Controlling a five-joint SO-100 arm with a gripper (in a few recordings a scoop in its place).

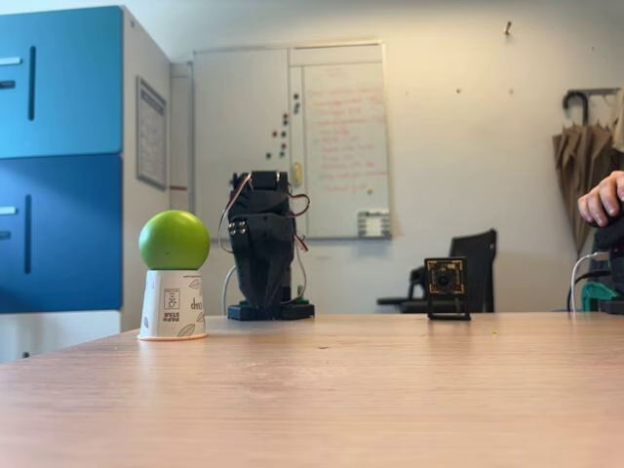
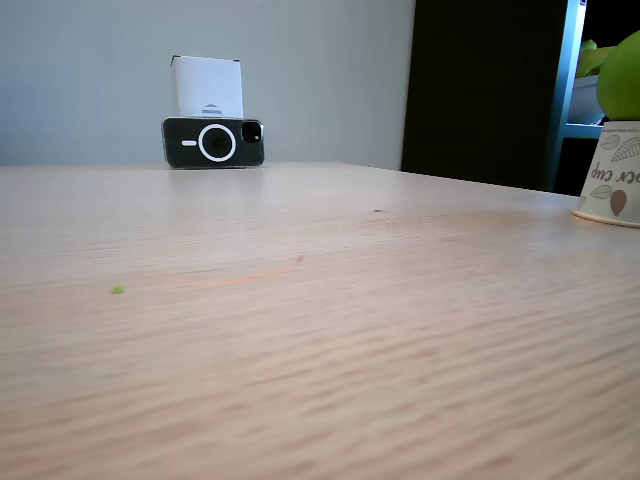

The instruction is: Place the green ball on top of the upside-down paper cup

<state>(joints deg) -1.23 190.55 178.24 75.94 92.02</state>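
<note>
The green ball rests on top of the upside-down paper cup, which stands at the left of the wooden table. In another fixed view the cup and the lower part of the ball are cut off by the right edge. The black arm is folded up at the back of the table, well to the right of the cup. Its gripper points down at the base, touching neither the ball nor the cup. The fingers are too dark to make out.
A small camera on a stand sits at the back right of the table. A person's hand shows at the right edge. A phone leans against a white box at the far table edge. A green speck lies on the wood.
</note>
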